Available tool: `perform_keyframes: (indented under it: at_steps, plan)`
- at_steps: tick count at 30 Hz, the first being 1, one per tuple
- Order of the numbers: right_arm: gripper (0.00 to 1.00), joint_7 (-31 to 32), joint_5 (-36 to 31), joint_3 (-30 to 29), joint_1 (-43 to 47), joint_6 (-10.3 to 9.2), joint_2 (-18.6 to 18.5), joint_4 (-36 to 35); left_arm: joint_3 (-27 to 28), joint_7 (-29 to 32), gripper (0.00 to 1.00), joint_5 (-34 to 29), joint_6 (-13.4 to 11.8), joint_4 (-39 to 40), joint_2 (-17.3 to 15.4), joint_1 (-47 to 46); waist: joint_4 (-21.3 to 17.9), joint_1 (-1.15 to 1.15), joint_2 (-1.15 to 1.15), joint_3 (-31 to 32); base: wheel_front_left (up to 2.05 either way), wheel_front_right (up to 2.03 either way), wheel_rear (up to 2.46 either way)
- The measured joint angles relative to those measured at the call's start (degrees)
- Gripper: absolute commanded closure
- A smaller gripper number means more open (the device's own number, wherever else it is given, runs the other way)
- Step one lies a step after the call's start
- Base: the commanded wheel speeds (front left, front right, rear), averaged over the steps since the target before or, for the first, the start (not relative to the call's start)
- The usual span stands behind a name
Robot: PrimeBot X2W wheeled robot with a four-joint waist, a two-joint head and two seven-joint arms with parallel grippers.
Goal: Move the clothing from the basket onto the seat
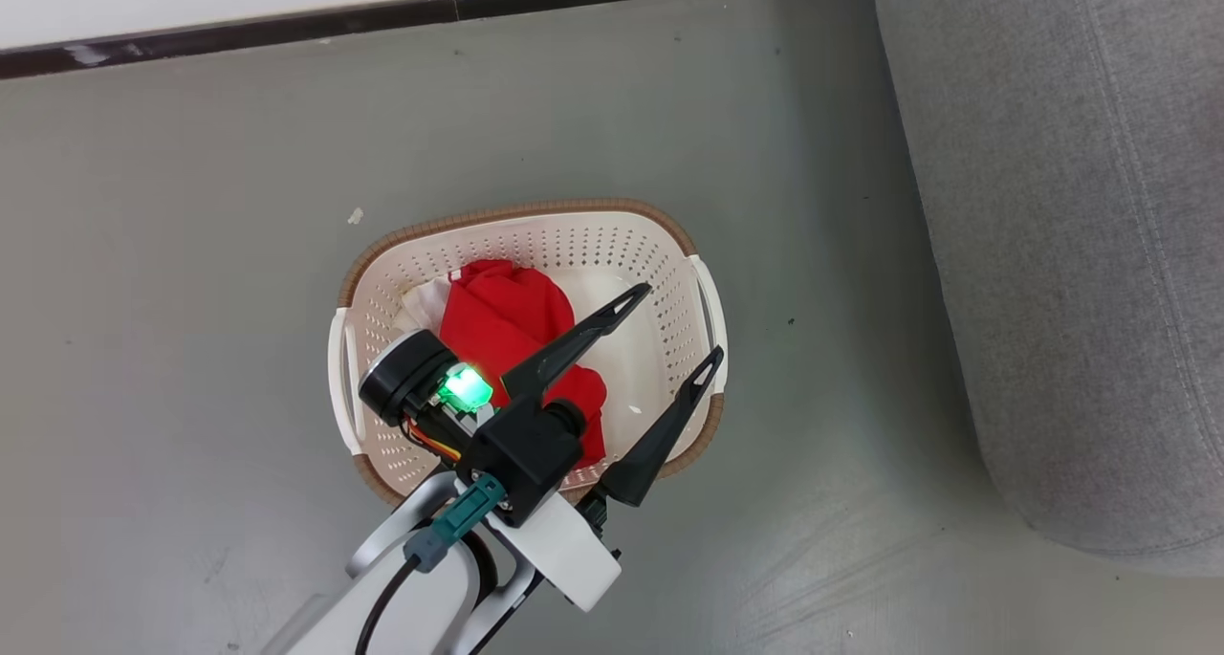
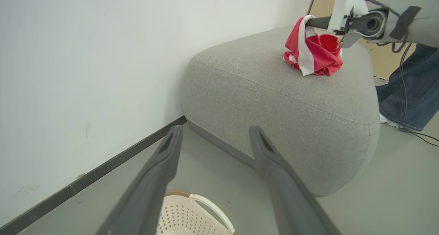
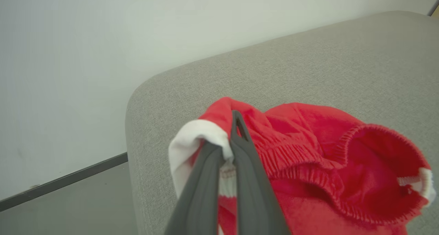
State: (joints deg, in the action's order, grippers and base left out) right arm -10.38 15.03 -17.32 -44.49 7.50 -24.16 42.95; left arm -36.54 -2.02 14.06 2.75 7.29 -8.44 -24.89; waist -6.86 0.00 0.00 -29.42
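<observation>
Grey floor lay open around the basket, near the seat. Red clothing sat inside, partly hidden by the left gripper, jaws released above it. On the seat's corner, the right gripper had its jaws clenched on a red-and-white garment. A jeans-clad leg stood beyond the seat.

White forearm, black wrist, green light, long dark fingers.
</observation>
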Motion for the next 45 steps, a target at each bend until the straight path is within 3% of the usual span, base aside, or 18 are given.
perform_keyframes:
  at_steps: [1,3,4,5,6,26,37,45]
  plan:
    - [0.93,-0.4,0.0,0.0,-0.2,0.00,0.0,0.2,0.0,0.0,0.00,0.0,0.0,0.0,0.0,-0.2,0.0,0.00,0.00,-0.2,0.00,0.00,0.00]
    - [0.60,-0.8,-0.2,0.1,-0.5,0.00,0.0,0.5,0.2,-0.1,0.00,0.0,0.0,0.0,0.1,-0.6,0.1,0.00,0.00,-0.7,0.00,0.00,0.00]
    - [0.51,-1.0,-0.5,0.5,-0.6,0.00,0.0,0.7,0.5,-0.1,0.00,0.0,0.0,0.0,0.0,-0.6,0.1,0.00,0.00,-0.8,0.00,0.00,0.00]
    - [0.17,-1.1,-0.6,1.0,-0.6,0.00,0.1,1.1,0.7,-0.2,0.00,0.0,0.0,-0.2,0.0,-0.6,0.0,0.00,0.00,-0.9,0.00,0.00,0.00]
    - [0.00,-1.3,-0.7,1.4,-0.6,0.00,0.3,1.3,0.8,-0.6,0.00,0.0,0.0,-0.3,-0.1,-0.6,-0.1,0.00,0.00,-0.9,0.00,0.00,0.00]
    - [0.00,-2.8,-1.5,11.2,4.2,0.00,1.8,1.6,2.9,-3.2,0.00,0.6,0.0,-3.1,-0.2,-0.7,-3.1,0.00,0.00,2.7,0.00,0.00,0.00]
    - [0.00,-3.8,-0.9,16.6,7.1,0.00,2.2,-6.3,3.8,-5.0,0.00,1.6,-0.1,-4.6,-0.2,-0.4,-4.7,0.00,0.00,5.4,0.00,0.00,0.00]
    - [0.00,-4.0,-0.4,19.3,8.8,0.00,3.9,-12.9,7.6,-7.2,0.00,3.2,-2.2,-6.8,-0.6,1.4,-4.9,0.00,0.00,7.8,0.00,0.00,0.00]
